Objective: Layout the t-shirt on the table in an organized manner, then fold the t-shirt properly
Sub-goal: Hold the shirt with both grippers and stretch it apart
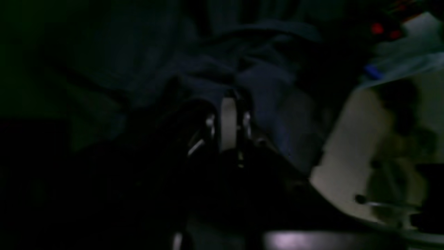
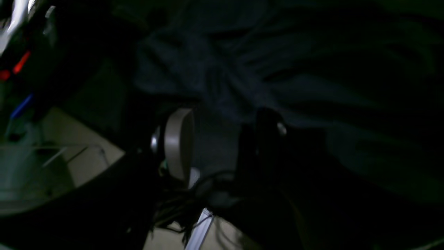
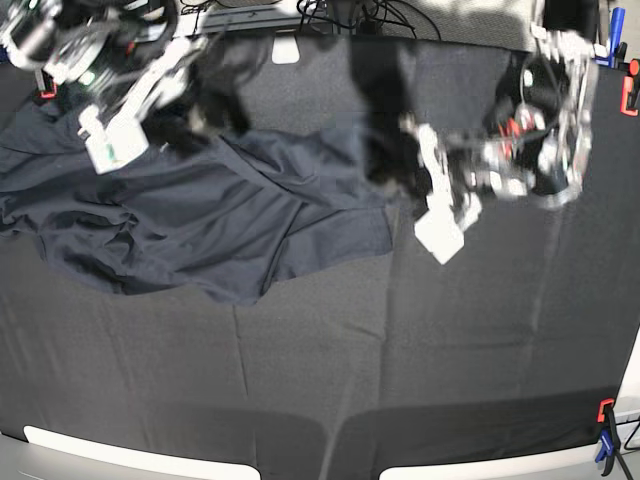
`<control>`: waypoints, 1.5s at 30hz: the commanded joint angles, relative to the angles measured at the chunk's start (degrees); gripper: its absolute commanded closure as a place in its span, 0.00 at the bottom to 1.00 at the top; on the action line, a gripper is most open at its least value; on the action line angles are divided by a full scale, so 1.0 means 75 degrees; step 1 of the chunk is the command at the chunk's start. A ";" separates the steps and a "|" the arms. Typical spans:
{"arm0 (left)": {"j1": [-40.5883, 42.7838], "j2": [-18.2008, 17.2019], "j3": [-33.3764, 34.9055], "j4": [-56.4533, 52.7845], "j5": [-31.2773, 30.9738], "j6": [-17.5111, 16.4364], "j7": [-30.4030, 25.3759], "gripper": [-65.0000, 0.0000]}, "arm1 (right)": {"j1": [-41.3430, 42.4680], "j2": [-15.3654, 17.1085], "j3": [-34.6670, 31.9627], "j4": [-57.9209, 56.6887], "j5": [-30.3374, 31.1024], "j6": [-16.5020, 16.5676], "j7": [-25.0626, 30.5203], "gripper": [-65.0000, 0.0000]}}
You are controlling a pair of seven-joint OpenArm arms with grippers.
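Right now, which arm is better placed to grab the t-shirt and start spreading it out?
The right arm. Its gripper hangs open directly over the crumpled t-shirt. The left gripper is shut and already holds the shirt's edge, lifted above the table.

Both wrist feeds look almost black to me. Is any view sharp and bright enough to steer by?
Left wrist: very dark, soft, t-shirt folds barely visible. Right wrist: equally dim, right gripper only an outline. Base: well lit, t-shirt clear on the table, both arms motion-blurred.
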 commanded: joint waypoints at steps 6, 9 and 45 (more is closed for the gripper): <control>-0.0166 -0.0332 -0.0423 0.0210 0.0236 0.0332 -0.0009 1.00 | -0.0149 0.0090 -0.0743 0.0140 -0.0280 0.0098 0.0143 0.56; 0.0070 -0.0764 -0.0764 0.0388 0.0219 0.0338 0.0268 1.00 | -0.0131 0.0087 -0.1195 0.0140 -0.0676 0.0098 0.0195 0.56; 0.3952 -0.1702 -0.3343 0.2699 0.0210 0.0734 0.0344 0.55 | -0.0134 0.0085 -0.2189 0.0140 -0.1609 0.0098 0.0463 0.56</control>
